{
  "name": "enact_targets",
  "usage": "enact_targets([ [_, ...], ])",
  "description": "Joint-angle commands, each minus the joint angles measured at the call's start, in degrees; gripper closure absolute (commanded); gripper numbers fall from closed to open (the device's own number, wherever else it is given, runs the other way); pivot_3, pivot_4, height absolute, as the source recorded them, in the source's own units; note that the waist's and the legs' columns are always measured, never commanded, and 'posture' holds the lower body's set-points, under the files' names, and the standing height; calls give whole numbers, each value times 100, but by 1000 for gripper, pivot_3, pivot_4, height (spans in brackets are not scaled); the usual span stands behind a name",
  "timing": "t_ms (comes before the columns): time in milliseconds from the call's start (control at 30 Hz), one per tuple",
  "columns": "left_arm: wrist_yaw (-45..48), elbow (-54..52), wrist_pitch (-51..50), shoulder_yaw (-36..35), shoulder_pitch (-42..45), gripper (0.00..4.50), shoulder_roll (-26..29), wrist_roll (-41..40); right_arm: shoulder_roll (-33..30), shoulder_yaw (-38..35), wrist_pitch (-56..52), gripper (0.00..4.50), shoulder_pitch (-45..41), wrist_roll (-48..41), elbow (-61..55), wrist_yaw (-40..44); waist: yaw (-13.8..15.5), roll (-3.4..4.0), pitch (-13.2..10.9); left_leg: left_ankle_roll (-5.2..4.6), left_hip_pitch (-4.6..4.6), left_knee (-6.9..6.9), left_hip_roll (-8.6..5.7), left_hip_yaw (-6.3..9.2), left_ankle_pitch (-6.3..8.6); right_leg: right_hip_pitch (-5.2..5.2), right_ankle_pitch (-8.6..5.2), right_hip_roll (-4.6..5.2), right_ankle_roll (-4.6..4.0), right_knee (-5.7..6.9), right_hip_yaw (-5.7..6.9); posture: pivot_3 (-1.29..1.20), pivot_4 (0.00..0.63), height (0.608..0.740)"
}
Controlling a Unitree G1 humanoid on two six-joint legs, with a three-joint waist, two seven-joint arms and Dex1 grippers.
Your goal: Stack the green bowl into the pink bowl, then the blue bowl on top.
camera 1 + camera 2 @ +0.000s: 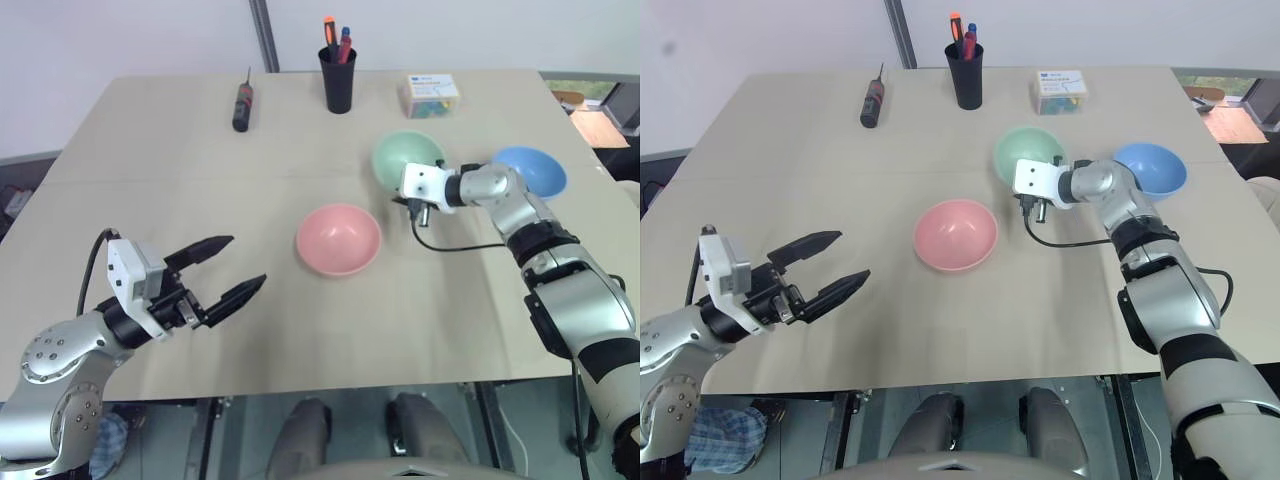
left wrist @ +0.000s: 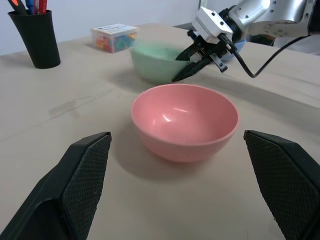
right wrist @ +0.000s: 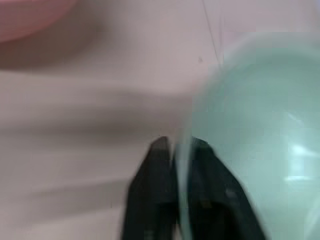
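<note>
Pale mint-green round plastic bowl [image 1: 405, 157]: your right gripper [image 2: 186, 66] pinches rim, ready for lift toward salmon-pink plastic bowl [image 1: 339, 238]; left gripper [image 1: 226, 268] wide open, empty.

— Is any lettering to be read on the table?

— Only one item carries print: the small clear box [image 1: 431, 95] of coloured pieces at the far edge has a white label on its lid with a blue mark at one corner and faint lines of print. The characters are too small to make out.

— And the dark cup [image 1: 338, 78] of pens beside it, or the black tool [image 1: 242, 107] lying further along?

— Neither shows a word, number or brand that can be read. The three bowls are plain as well.
</note>
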State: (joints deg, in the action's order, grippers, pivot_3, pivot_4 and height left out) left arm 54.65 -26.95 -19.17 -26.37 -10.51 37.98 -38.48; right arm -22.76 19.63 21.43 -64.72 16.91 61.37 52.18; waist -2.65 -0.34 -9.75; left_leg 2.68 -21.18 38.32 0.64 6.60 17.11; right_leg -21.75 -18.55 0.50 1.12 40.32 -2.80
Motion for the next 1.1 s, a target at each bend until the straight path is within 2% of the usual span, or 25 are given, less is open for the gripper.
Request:
enact_targets([
  [33, 76, -103, 117, -49, -14, 0, 75, -87, -50, -83, 55, 4401, -162, -31, -96, 54, -1, 0, 0, 0, 0, 0, 0, 0, 0, -1, 0, 0, 0, 0, 0, 0, 150, 740],
  [133, 107, -96, 124, -39, -3, 0, 83, -80, -85, -119, 67, 4401, -112, -106, -288, 201, -1, 0, 0, 0, -1, -2, 0, 1, 0, -2, 0, 0, 0, 0, 1, 0, 150, 740],
  [300, 45, -2, 35, -253, 224, 0, 46, -440, -98, -422, -507, 4401, 106, -776, -1244, 1027, 3, 0, -1, -5, -5, -2, 8, 4, 3, -5, 0, 0, 0, 1, 3, 0, 150, 740],
  [567, 195, 281, 100, -531, 128, 0, 376, -342, -599, -389, -2148, 4401, 868, -1638, -4769, 2126, 14, 7, -5, -3, -48, 0, 19, 41, 2, -28, 0, 2, 0, -17, 31, 0, 150, 740],
  [800, 399, 465, 98, -742, 98, 0, 448, -533, -664, 5, -3332, 4401, 1371, -1949, -6964, 2263, 24, 7, -5, 7, -69, -1, 19, 50, -4, -44, 0, 3, 0, -28, 38, 0, 150, 740],
  [1033, 525, 399, 119, -757, 47, 0, 447, -594, -574, 545, -3516, 4401, 1753, -1633, -7514, 1962, 29, 6, -5, 7, -68, 1, 13, 48, -4, -41, 1, 7, 0, -27, 42, 0, 150, 740],
  [1067, 542, 378, 127, -758, 35, 0, 441, -601, -568, 599, -3491, 3732, 1774, -1581, -7493, 1923, 29, 6, -5, 7, -68, 1, 13, 47, -4, -41, 1, 6, 0, -27, 42, 0, 150, 740],
  [1100, 553, 366, 135, -758, 26, 0, 438, -600, -561, 633, -3466, 3650, 1785, -1551, -7475, 1893, 26, 6, -5, 7, -67, 1, 12, 47, -4, -41, 1, 6, 0, -27, 42, 0, 150, 740],
])
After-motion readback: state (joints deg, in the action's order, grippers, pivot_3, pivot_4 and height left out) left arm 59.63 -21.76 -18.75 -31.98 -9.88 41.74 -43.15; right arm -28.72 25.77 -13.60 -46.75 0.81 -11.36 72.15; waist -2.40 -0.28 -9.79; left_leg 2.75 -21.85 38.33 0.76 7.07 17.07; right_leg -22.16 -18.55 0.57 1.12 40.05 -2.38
